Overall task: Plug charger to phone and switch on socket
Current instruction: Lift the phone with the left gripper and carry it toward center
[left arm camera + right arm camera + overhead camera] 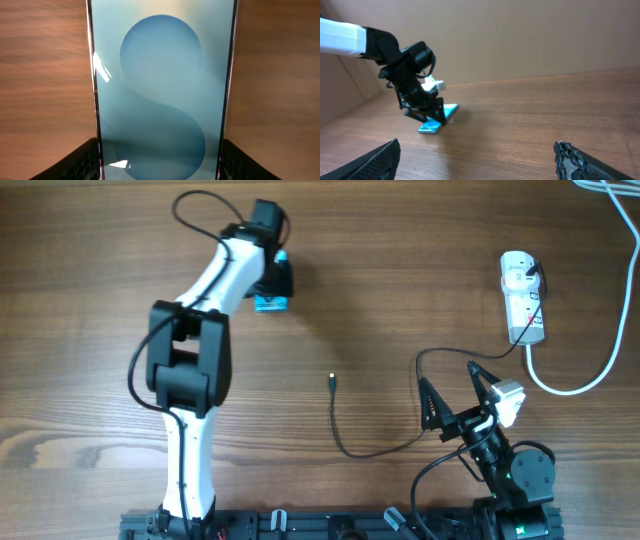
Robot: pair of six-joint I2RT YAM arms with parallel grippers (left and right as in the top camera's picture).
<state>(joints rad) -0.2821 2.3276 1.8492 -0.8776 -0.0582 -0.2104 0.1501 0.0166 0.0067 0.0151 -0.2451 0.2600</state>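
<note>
While folded low at the near edge, held the right gripper (446,373) spread wide and empty. Lay loose on the wooden table (100,430) just beyond: one charger (333,408), connector tip (331,381) free, plug end in the one socket (522,298) far right. Stretched the left arm (215,280) far out, left gripper (272,290) pointing down, clamped on both long rims of the one phone (271,304), screen up.

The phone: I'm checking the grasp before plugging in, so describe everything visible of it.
The phone is a slim rectangle with a glossy teal screen showing a curved pattern and a thin pale rim. It is held screen up just above the left half of the wooden table. The left gripper straddles it, fingers against both long edges.
</note>
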